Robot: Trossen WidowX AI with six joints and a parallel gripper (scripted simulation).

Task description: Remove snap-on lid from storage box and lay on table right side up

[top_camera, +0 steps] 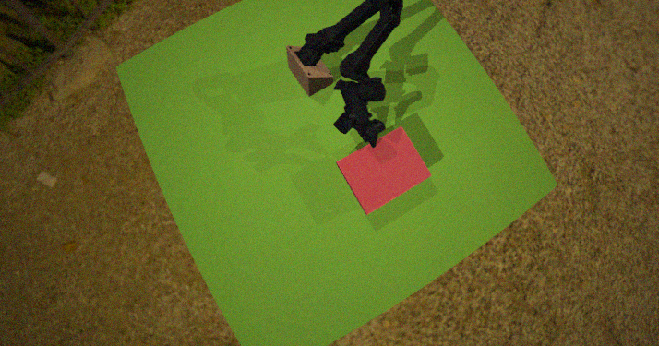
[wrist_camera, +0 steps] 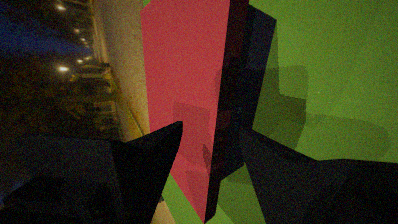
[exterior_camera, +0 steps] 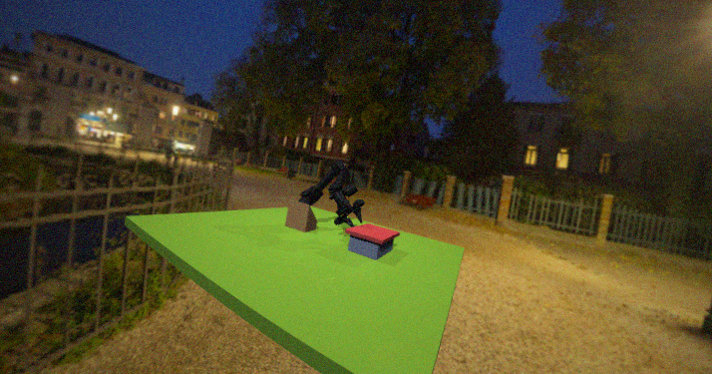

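End effector (top_camera: 372, 141) (exterior_camera: 356, 222) (wrist_camera: 210, 128) spread, red lid (top_camera: 385, 173) (exterior_camera: 373, 232) (wrist_camera: 187, 65) flat, long axis rising rightward in top view

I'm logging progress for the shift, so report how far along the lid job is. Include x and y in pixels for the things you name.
Done: nothing of the removal; the red lid (top_camera: 385, 173) (exterior_camera: 373, 232) (wrist_camera: 187, 65) sits on the blue box (exterior_camera: 370, 247) (wrist_camera: 261, 37).
In hand: the approach; the open claw (top_camera: 375, 137) (exterior_camera: 357, 223) (wrist_camera: 210, 128) is at the lid's edge, gripping nothing.
Left: grip the lid, unsnap it without shifting the box, lay it flat, right side up.
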